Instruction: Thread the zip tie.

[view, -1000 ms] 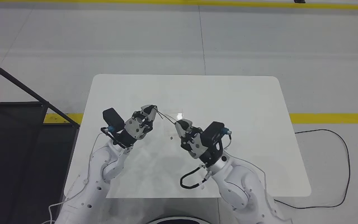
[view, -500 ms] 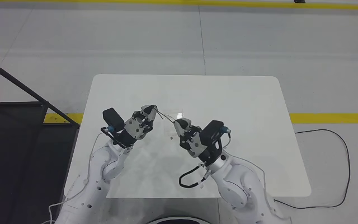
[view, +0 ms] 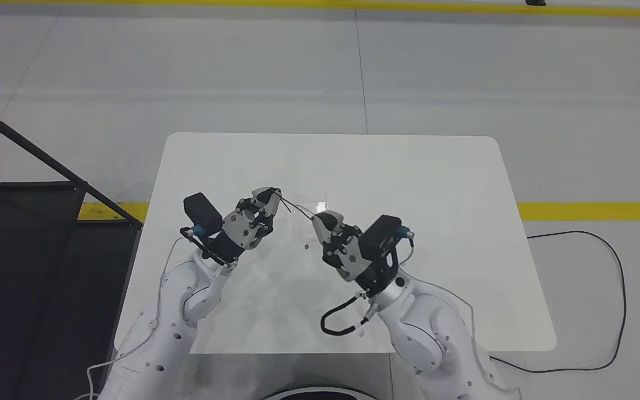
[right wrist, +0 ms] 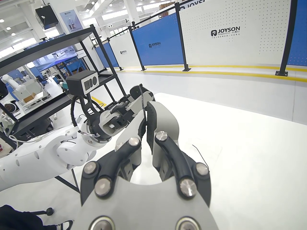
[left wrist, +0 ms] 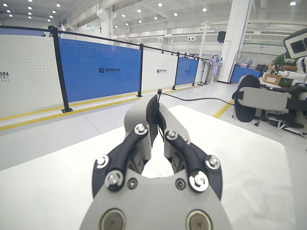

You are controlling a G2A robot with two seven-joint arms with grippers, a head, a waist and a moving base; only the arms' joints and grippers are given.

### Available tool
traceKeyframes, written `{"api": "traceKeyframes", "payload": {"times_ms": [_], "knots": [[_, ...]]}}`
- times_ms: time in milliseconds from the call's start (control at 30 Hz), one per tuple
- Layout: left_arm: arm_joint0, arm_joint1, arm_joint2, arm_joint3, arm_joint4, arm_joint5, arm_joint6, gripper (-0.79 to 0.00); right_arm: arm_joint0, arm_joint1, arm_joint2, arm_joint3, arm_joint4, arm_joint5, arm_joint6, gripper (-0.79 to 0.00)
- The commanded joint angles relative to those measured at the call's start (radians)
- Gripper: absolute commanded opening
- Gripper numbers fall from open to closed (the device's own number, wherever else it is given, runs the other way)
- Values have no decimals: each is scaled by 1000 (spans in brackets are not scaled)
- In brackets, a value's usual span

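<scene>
Thin black zip tie (view: 297, 208), slightly bowed, stretches from left gripper (left wrist: 157, 107) to right gripper (right wrist: 147, 112).

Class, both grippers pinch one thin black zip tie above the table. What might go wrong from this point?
The zip tie is a thin strip in the left gripper and right gripper, so it might slip or twist. Its strap spans the gap between them; a misjudged pull could kink it.

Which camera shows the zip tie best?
The left wrist view: the zip tie shows head and long strap. The right wrist view shows a short pinched stretch, the top view a faint line.
</scene>
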Motion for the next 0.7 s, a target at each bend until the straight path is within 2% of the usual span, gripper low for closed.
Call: {"api": "traceKeyframes", "payload": {"times_ms": [0,667], "knots": [[0,0,0,0,0,0,0,-785,-2,0,2,0,-1,-2,-1,-785],[0,0,0,0,0,0,0,-785,-4,1,3,-2,-2,-9,2,-785]]}}
